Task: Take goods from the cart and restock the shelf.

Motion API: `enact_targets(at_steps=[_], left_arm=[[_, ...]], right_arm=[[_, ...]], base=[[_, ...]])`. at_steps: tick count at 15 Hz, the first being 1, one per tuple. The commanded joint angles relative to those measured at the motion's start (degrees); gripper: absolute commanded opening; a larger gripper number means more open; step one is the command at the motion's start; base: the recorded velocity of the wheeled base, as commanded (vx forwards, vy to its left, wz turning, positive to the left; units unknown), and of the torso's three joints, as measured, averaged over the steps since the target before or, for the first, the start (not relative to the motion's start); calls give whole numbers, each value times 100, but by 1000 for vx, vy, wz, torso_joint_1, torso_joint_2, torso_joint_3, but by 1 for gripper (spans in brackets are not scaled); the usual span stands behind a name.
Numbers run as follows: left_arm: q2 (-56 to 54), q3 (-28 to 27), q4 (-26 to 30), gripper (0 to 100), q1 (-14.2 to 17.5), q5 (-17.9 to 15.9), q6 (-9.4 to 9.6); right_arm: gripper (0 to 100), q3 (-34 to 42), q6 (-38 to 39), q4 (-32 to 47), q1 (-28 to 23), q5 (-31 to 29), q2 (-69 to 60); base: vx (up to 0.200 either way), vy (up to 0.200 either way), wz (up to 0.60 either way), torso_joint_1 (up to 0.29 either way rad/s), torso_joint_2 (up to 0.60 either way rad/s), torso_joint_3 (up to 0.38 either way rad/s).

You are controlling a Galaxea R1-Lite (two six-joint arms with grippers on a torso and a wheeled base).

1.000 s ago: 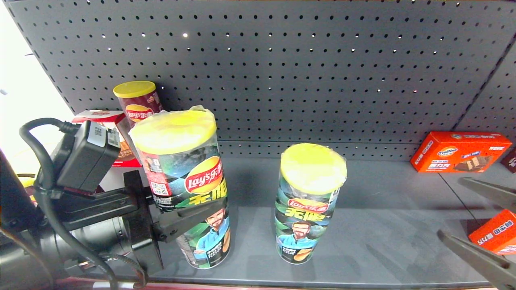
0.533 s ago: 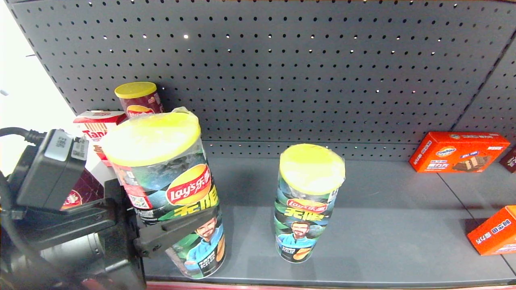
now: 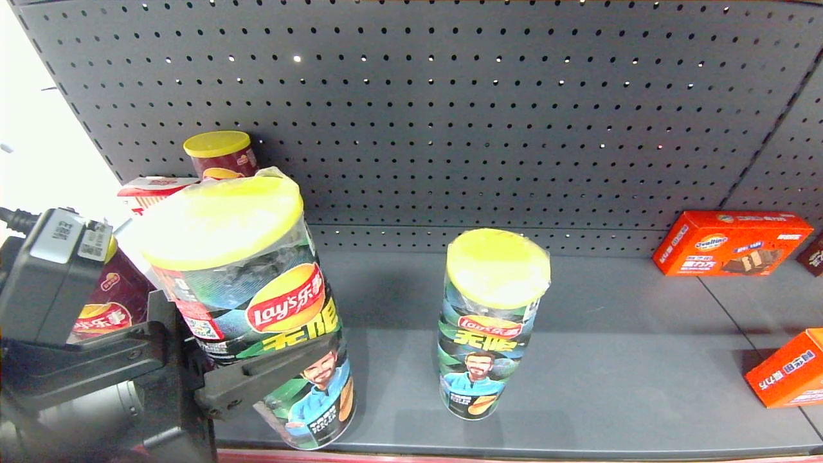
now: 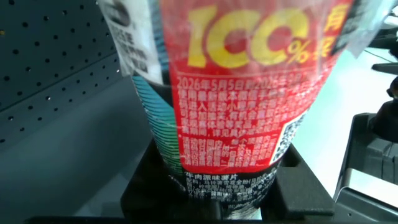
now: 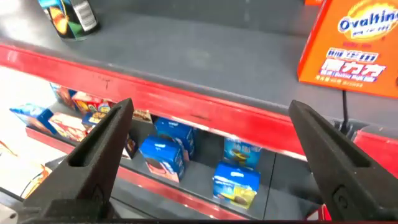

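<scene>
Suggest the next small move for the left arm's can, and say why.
Probably tip the can upright before releasing: the left gripper holds it leaning, its base at the front edge of the shelf, left of the standing can.

Grey metal shelf (image 3: 611,360), perforated back panel (image 3: 450,128) behind it. Tall chip can (image 3: 488,328) stands upright mid-shelf, yellow lid on. Second tall can (image 3: 257,302) near left, tilted at the front edge; base contact unclear. Far left, by the panel: small maroon can (image 3: 222,154), red-and-white box (image 3: 154,188) just beside it. Far right: orange box (image 3: 733,243), standing on its long edge. Near right: another orange box (image 3: 787,370), set at an angle.
</scene>
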Motion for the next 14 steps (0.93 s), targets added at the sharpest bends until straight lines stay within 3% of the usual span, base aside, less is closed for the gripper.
enact_targets(at_steps=[1, 6, 9, 11, 12, 14], left_arm=[[-3, -26, 0, 0, -14, -1, -1], [49, -158, 53, 0, -172, 8, -1], [454, -949, 246, 0, -75, -19, -45], [752, -1169, 396, 0, 206, -194, -230], [928, -1213, 404, 0, 434, -379, -239], [1280, -1380, 396, 0, 575, -616, -186]], right_arm=[[100, 21, 5, -2, 1, 3, -7], [100, 21, 14, -2, 1, 3, -7], [100, 21, 14, -2, 1, 3, -7], [100, 21, 14, -2, 1, 3, -7], [100, 21, 14, -2, 1, 3, -7], [100, 21, 14, -2, 1, 3, -7]], base=[[0, 0, 0, 0, 0, 0], [0, 0, 0, 0, 0, 0], [0, 0, 0, 0, 0, 0], [0, 0, 0, 0, 0, 0], [0, 0, 0, 0, 0, 0], [0, 0, 0, 0, 0, 0]])
